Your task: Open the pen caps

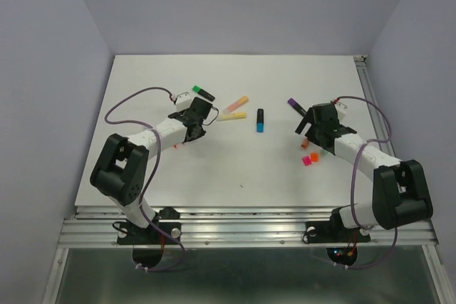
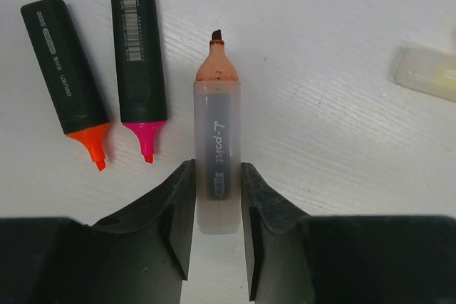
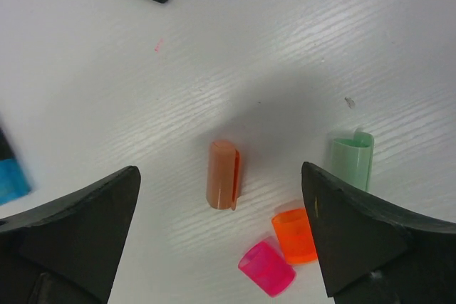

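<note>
My left gripper [image 2: 217, 169] is shut on a translucent pastel marker barrel [image 2: 217, 133] just above the table; its peach tip [image 2: 216, 62] is bare. In the top view this gripper [image 1: 196, 120] is left of centre. My right gripper [image 3: 219, 170] is open wide and empty above loose caps: a peach cap [image 3: 223, 174], a pale green cap [image 3: 350, 158], an orange cap [image 3: 294, 235] and a pink cap [image 3: 266, 268]. In the top view the right gripper [image 1: 308, 133] hangs just above those caps [image 1: 308, 159].
Two uncapped black markers, one with an orange tip [image 2: 68, 69] and one with a pink tip [image 2: 140, 62], lie left of the held barrel. On the white table [image 1: 235, 169] also lie a green-capped marker [image 1: 203, 92], a peach one [image 1: 237, 102], a yellow one [image 1: 231, 115], a blue-capped one [image 1: 261, 120] and a purple one [image 1: 296, 106].
</note>
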Tool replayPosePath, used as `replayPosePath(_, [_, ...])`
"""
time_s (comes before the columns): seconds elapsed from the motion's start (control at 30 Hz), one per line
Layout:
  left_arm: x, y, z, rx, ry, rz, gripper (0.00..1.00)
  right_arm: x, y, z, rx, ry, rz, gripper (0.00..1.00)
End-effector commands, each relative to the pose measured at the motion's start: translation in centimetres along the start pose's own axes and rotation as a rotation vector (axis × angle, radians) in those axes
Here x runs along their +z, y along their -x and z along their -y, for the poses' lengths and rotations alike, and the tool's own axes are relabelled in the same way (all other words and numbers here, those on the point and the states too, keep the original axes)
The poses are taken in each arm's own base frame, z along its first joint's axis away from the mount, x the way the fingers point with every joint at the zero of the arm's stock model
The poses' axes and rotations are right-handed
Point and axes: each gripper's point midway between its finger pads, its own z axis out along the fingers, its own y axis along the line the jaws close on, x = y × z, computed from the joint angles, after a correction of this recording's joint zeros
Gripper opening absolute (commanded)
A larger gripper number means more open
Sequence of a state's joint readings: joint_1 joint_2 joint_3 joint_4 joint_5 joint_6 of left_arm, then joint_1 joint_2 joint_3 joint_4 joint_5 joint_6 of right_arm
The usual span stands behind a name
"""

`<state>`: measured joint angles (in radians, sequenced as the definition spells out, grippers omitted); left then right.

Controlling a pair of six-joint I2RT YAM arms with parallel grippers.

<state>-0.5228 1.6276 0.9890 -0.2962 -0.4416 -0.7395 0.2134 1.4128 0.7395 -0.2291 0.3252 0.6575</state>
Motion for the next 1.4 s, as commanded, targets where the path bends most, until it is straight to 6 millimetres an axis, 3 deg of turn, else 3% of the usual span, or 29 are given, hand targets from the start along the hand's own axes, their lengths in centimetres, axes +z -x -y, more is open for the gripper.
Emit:
replayPosePath(0.0, [0.5, 3.2, -0.2, -0.010, 0.033, 0.075, 0.01, -2.0, 2.2, -1.1, 0.032, 0.071, 0.059, 1.00])
replayPosePath(0.13, [1.6, 3.9, -0.7, 0.001, 0.072, 0.084, 0.02, -3.8, 2.4, -2.0, 0.033, 0.156, 0.061, 1.00])
replayPosePath(0.23, [2.3, 4.5, -0.9, 0.002, 0.095, 0.087, 0.08, -5.3, 2.3, -2.6, 0.021, 0.228, 0.060, 1.00])
replayPosePath(0.37, [2.8, 4.8, -1.4, -0.011, 0.113, 0.069, 0.16, -6.2, 2.7, -2.0, 0.017, 0.224, 0.092, 1.00])
replayPosePath(0.43, [2.7, 5.0, -1.2, -0.001, 0.106, 0.071, 0.25, -6.3, 2.7, -1.6, 0.016, 0.216, 0.102, 1.00])
replayPosePath(0.47, [2.6, 5.1, -1.1, 0.000, 0.101, 0.072, 0.37, -6.5, 2.9, -1.6, 0.018, 0.214, 0.109, 1.00])
replayPosePath(0.63, [1.5, 5.7, -0.6, 0.002, 0.055, 0.075, 0.63, -6.8, 2.9, -1.9, 0.010, 0.233, 0.101, 1.00])
replayPosePath(0.83, [-0.1, 6.7, 0.1, -0.009, 0.002, 0.082, 0.74, -7.1, 3.0, -1.9, 0.009, 0.241, 0.109, 1.00])
replayPosePath(1.03, [-2.0, 9.7, 2.8, -0.036, -0.096, 0.116, 0.99, -7.3, 3.2, -1.7, 0.011, 0.239, 0.123, 1.00])
replayPosePath(1.17, [-2.0, 11.1, 4.4, -0.050, -0.117, 0.116, 0.99, -7.3, 3.4, -1.1, 0.029, 0.204, 0.138, 1.00])
replayPosePath(1.33, [-0.6, 12.0, 6.4, -0.070, -0.101, 0.084, 0.99, -7.0, 3.6, -0.3, 0.040, 0.159, 0.146, 1.00])
replayPosePath(1.37, [-0.9, 13.1, 7.3, -0.092, -0.120, 0.097, 0.99, -7.1, 3.7, -0.2, 0.046, 0.154, 0.156, 1.00])
